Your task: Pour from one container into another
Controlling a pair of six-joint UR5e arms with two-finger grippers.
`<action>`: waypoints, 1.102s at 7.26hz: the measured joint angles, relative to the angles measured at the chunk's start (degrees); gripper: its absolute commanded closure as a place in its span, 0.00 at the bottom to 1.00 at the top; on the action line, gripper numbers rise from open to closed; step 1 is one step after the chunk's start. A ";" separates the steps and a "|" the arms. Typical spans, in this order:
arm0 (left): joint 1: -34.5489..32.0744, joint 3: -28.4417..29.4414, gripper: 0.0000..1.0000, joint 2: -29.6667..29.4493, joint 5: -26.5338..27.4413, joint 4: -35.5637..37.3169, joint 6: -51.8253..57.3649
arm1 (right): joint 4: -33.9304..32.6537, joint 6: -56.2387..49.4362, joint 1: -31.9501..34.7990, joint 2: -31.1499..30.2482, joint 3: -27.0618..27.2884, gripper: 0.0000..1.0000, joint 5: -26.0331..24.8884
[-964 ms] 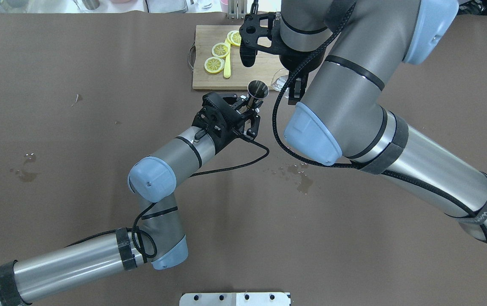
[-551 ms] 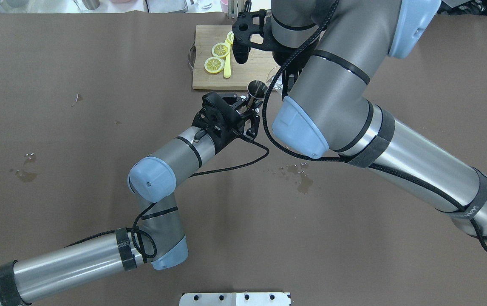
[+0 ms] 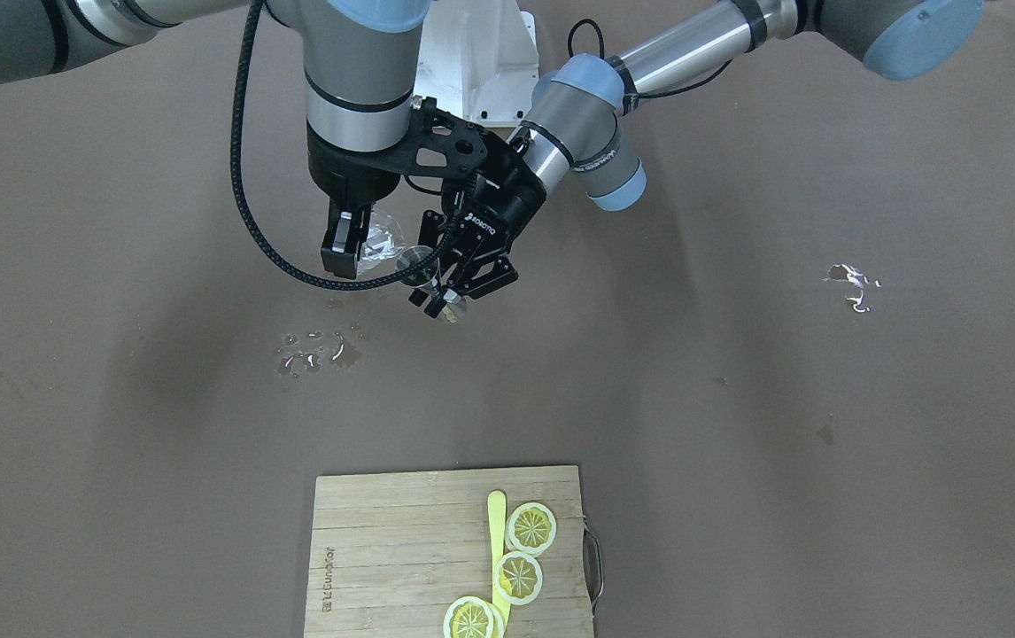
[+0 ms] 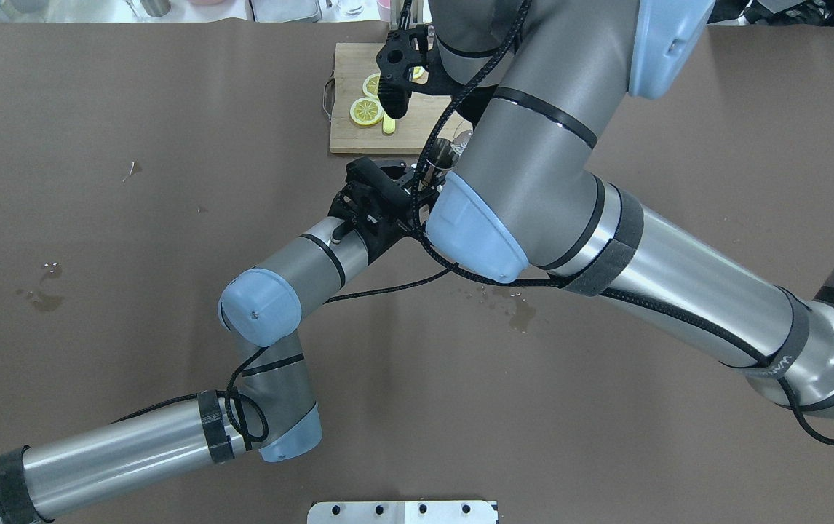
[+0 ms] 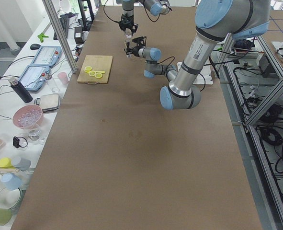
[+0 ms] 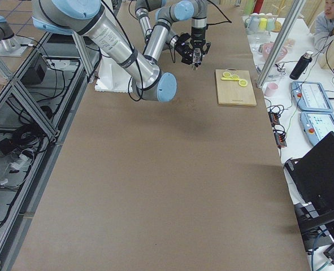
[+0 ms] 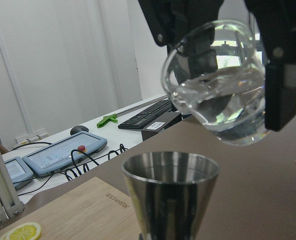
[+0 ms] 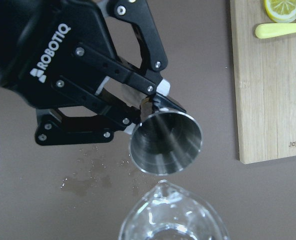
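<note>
1. Glass cup (image 7: 215, 85), part full of water, hangs tipped just above the steel jigger (image 7: 170, 192), with the right hand (image 3: 362, 246) clamped on it.
2. The left hand (image 8: 146, 108) is clamped on the jigger's waist.
3. No stream shows (so the pour looks about to begin); all the water is left to transfer.
4. Count: one cup, one jigger, and four lemon slices (image 3: 531, 528) on one cutting board (image 3: 383, 549).

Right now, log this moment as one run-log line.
left gripper: shut on steel jigger, upright | right gripper: shut on glass cup, tilted beside jigger rim | stream: none visible
</note>
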 measured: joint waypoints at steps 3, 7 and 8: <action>0.00 0.00 1.00 0.00 0.00 0.00 0.00 | -4.22 -2.57 -0.61 1.12 -0.06 1.00 -2.68; 0.00 0.06 1.00 0.01 0.00 0.00 0.00 | -4.59 -2.94 -1.28 2.20 -2.10 1.00 -3.54; 0.00 0.08 1.00 0.01 0.00 0.00 0.00 | -4.45 -2.81 -1.45 2.60 -3.01 1.00 -3.71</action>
